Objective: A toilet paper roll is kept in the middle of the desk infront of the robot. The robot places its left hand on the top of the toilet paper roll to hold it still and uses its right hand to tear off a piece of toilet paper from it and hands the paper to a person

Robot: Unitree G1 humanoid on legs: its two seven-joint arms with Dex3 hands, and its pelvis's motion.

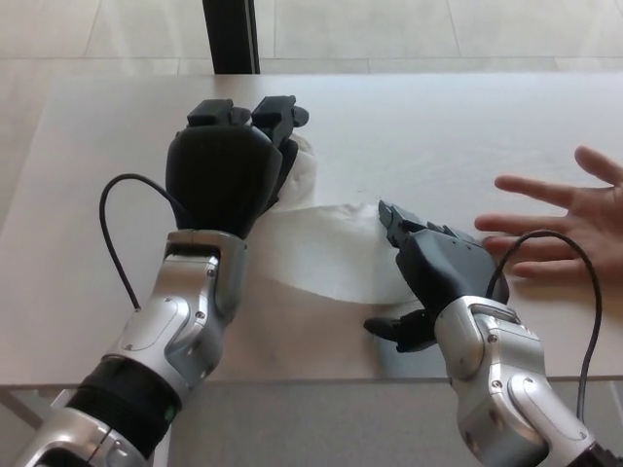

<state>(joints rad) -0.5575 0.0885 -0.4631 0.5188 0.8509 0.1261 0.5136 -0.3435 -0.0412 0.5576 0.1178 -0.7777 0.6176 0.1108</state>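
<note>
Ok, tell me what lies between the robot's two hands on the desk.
In the head view, a pulled-out sheet of toilet paper lies flat on the desk, running from the roll under the left hand toward the right hand.

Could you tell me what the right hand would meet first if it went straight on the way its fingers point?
Probably the loose end of the paper sheet: the right hand points up-left along the desk toward it.

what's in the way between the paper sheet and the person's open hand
The robot's right hand. It lies between the paper sheet and the person's hand; it sits at the sheet's near edge.
</note>
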